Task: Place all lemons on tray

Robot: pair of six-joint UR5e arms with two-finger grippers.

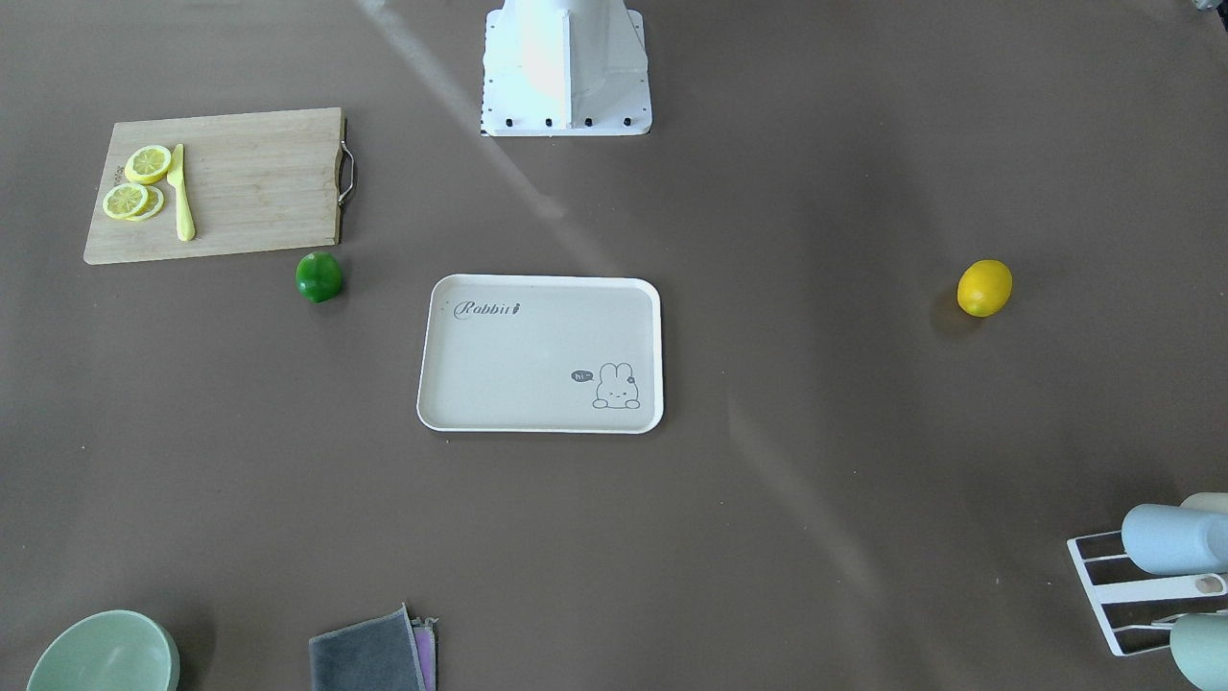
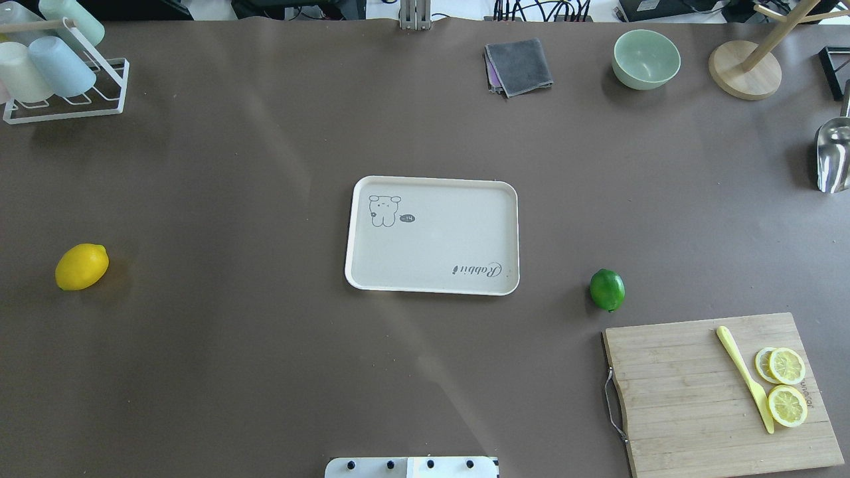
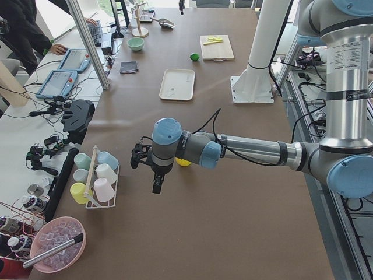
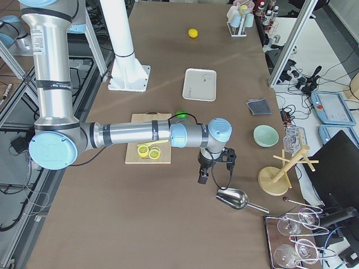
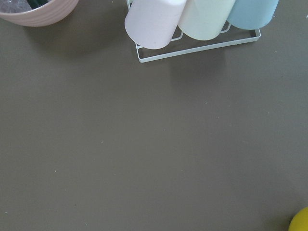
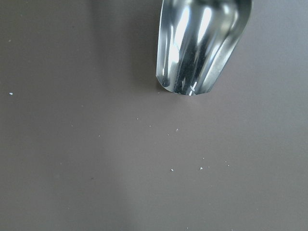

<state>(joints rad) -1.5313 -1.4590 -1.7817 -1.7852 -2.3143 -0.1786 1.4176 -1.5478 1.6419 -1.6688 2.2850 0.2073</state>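
Matte brown table (image 2: 265,372): a glossy yellow lemon (image 2: 81,267) and green lemon (image 2: 607,290) flank the rimmed cream tray (image 2: 431,291). Left gripper (image 3: 156,188), right gripper (image 4: 202,177): cannot tell if spread.

The counter (image 2: 232,372) carries the tray (image 2: 451,245), yellow lemon (image 2: 81,266), green lemon (image 2: 607,289), cutting board (image 2: 684,392), bowl (image 2: 644,79), grey cloth (image 2: 519,66) and metal scoop (image 2: 831,156).

Cutting board (image 2: 697,392), bowl (image 2: 646,58), cloth (image 2: 521,65)

The yellow lemon (image 2: 82,266) and green lemon (image 2: 607,289) look glossy. The tray (image 2: 451,242) is smooth and matt; the scoop (image 6: 202,43) is mirror-bright metal.
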